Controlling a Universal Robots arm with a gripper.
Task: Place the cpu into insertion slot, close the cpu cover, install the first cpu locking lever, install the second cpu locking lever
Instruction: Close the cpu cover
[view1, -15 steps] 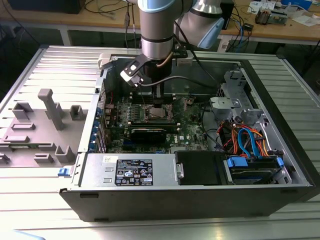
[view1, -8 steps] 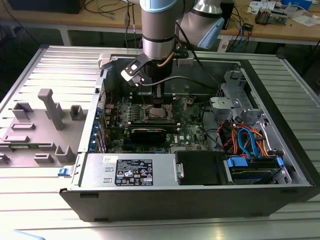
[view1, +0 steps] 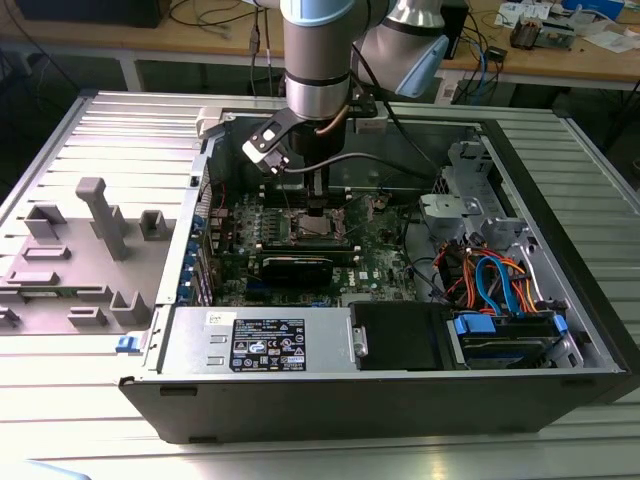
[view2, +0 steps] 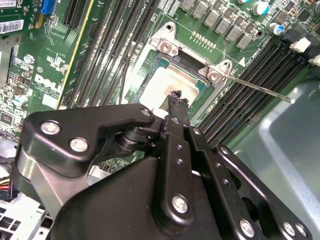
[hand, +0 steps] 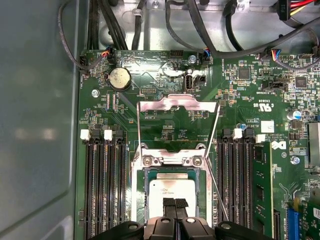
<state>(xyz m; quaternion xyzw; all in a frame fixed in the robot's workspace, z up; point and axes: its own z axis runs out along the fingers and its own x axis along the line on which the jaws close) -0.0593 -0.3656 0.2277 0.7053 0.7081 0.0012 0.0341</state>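
Dull silver metal cpu (hand: 170, 189) (smudged top), shiny bare-metal cpu cover (hand: 177, 103), matt black jaws

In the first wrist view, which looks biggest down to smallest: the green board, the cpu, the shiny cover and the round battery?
1. green board
2. cover, open and wider than the cpu, though its tilt makes this less sure
3. cpu, partly hidden by the gripper
4. battery

One cpu (hand: 172, 190), one cpu cover (hand: 177, 104), two levers (view2: 260, 89)

Silver arm (view1: 318, 90) with pale-blue joint caps; black gripper (view2: 175, 99) studded with silver screws
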